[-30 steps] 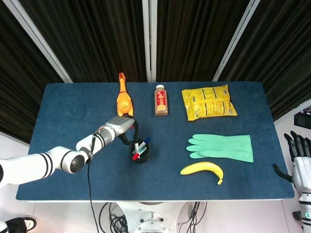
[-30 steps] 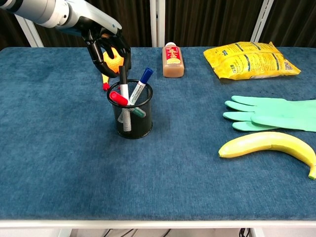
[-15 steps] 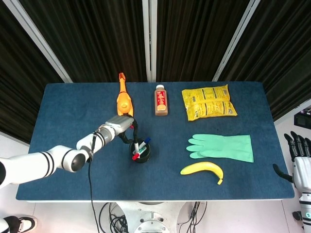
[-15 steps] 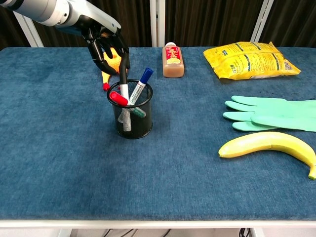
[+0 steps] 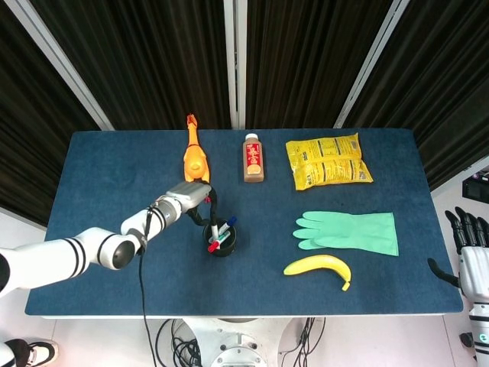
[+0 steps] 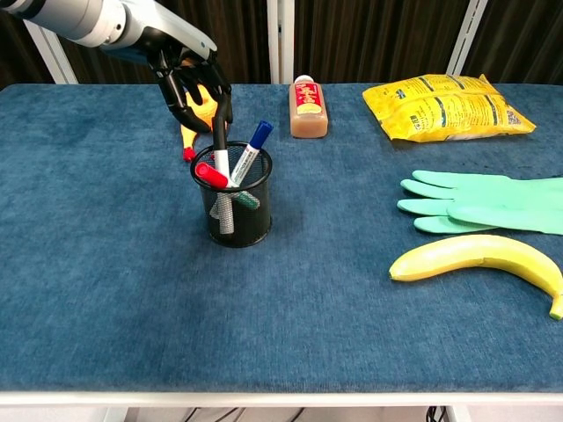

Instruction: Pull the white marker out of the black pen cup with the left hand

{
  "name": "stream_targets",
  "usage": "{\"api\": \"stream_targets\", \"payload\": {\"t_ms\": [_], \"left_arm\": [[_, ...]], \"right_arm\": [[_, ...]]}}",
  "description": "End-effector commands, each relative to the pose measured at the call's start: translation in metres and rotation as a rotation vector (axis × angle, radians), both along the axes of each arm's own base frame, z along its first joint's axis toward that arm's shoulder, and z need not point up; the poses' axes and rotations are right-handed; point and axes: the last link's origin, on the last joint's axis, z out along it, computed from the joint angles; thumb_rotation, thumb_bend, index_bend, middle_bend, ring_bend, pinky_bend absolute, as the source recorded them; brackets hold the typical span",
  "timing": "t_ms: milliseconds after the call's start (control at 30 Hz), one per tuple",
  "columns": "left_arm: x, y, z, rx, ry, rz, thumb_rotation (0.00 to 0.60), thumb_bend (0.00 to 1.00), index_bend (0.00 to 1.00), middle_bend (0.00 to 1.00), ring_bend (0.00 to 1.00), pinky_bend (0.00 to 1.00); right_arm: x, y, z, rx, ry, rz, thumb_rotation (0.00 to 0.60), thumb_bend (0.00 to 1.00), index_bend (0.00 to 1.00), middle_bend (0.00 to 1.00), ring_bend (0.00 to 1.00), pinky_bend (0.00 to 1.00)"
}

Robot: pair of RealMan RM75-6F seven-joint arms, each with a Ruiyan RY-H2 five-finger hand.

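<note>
The black mesh pen cup (image 6: 239, 220) stands left of the table's middle, also seen in the head view (image 5: 222, 246). In it a white marker (image 6: 223, 162) with a black cap stands upright, beside a red marker (image 6: 209, 174) and a blue one (image 6: 252, 148). My left hand (image 6: 189, 81) reaches in from the upper left, and its fingertips (image 6: 221, 112) close on the top of the white marker's black cap. The same left hand (image 5: 202, 205) shows just left of the cup from above. My right hand (image 5: 472, 252) hangs off the table's right edge, fingers apart, holding nothing.
An orange rubber chicken (image 6: 202, 112) lies right behind my left hand. A brown bottle (image 6: 308, 107) and a yellow bag (image 6: 449, 105) stand at the back. A green glove (image 6: 484, 204) and a banana (image 6: 479, 255) lie to the right.
Since a second ago my left hand's fingers have come together onto the marker's black cap. The marker has not risen. The right hand has barely moved.
</note>
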Motion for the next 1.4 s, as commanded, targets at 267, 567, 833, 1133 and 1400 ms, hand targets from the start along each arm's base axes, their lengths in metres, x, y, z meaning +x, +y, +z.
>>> {"api": "stream_targets", "payload": {"t_ms": [267,567,833,1133,1400], "left_arm": [[0.001,0.000,-0.003,-0.009,-0.002,0.002,0.600,0.34,0.48,0.20,0.05,0.11],[0.004,0.003,-0.005,-0.013,-0.020,0.020,0.600,0.34,0.49,0.20,0.05,0.11],[0.002,0.004,-0.005,-0.016,-0.004,0.021,0.600,0.35,0.55,0.22,0.05,0.11],[0.009,0.003,0.000,-0.012,-0.044,0.029,0.600,0.37,0.64,0.24,0.05,0.11],[0.018,-0.006,0.033,0.015,-0.110,0.022,0.600,0.39,0.69,0.27,0.06,0.11]], "right_arm": [[-0.002,0.000,0.000,0.001,-0.004,-0.011,0.600,0.16,0.00,0.00,0.00,0.00],[-0.004,0.001,0.002,0.000,-0.006,-0.017,0.600,0.16,0.00,0.00,0.00,0.00],[-0.006,0.001,0.002,0.002,-0.007,-0.027,0.600,0.16,0.00,0.00,0.00,0.00],[-0.007,0.001,0.003,-0.001,-0.011,-0.030,0.600,0.16,0.00,0.00,0.00,0.00],[-0.007,0.001,0.004,-0.005,-0.015,-0.028,0.600,0.16,0.00,0.00,0.00,0.00]]}}
